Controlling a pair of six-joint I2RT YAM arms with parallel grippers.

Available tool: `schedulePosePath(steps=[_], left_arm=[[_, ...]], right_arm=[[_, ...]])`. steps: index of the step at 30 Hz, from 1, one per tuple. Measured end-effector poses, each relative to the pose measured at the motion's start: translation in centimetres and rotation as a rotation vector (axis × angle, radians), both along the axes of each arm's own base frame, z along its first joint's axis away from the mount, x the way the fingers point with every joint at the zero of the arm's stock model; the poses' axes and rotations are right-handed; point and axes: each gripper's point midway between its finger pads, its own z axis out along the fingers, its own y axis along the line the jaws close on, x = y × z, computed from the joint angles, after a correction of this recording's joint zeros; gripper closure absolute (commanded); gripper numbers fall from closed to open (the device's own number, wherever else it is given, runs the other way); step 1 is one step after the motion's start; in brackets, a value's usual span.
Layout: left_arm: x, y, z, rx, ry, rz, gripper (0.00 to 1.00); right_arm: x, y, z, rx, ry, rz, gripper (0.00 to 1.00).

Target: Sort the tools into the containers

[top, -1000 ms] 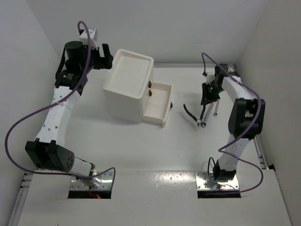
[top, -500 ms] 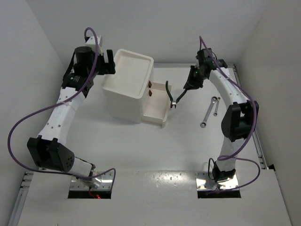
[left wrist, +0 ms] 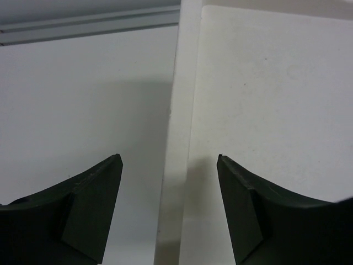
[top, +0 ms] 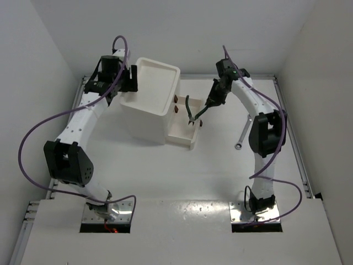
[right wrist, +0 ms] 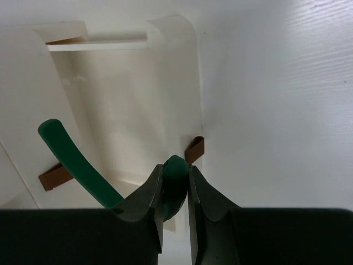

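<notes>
The right gripper [right wrist: 175, 185] clenches the green pliers [right wrist: 77, 163], which hang below it over the open drawer [top: 185, 130] near the table's [top: 165, 165] far edge. The left gripper [left wrist: 168, 165], released, straddles the tray rim [left wrist: 179, 110].

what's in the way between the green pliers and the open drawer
Nothing visible. The right gripper holds the green-handled pliers over the open drawer, and the right wrist view shows nothing lying inside it.

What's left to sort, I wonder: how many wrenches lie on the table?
1 visible: a silver wrench lies on the table, right beside the right arm at its elbow. Another could be hidden beneath that arm.
</notes>
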Motion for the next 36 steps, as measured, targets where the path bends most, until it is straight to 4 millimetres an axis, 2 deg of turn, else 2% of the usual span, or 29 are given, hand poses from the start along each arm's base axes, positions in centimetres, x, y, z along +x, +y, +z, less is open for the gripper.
schedulePosePath(steps=[4,5,8,14,21,26,30,36], left_arm=[[0.4,-0.2,-1.2,0.009,0.042,-0.011,0.54],[0.5,-0.2,-1.4,0.010,0.049,-0.014,0.67],[0.7,-0.4,-1.8,0.012,0.059,-0.026,0.83],[0.5,-0.7,-1.8,0.025,0.065,-0.056,1.00],[0.5,-0.7,-1.8,0.022,0.066,-0.054,1.00],[0.5,-0.7,-1.8,0.022,0.066,-0.056,1.00],[0.5,-0.7,-1.8,0.021,0.067,-0.058,1.00],[0.5,-0.8,-1.9,0.019,0.067,-0.061,1.00]], right_arm=[[0.7,1.7,1.1,-0.011,-0.040,0.004,1.00],[0.8,2.1,1.4,-0.015,-0.051,0.005,1.00],[0.9,3.0,1.7,-0.041,-0.072,0.004,1.00],[0.2,3.4,0.2,-0.092,-0.033,-0.020,1.00],[-0.3,2.7,-1.8,-0.126,0.024,-0.060,1.00],[-0.2,3.1,-2.9,-0.112,0.048,-0.062,1.00],[0.2,4.1,-4.8,-0.107,0.076,-0.046,1.00],[1.0,6.8,-5.8,-0.088,0.068,-0.003,1.00]])
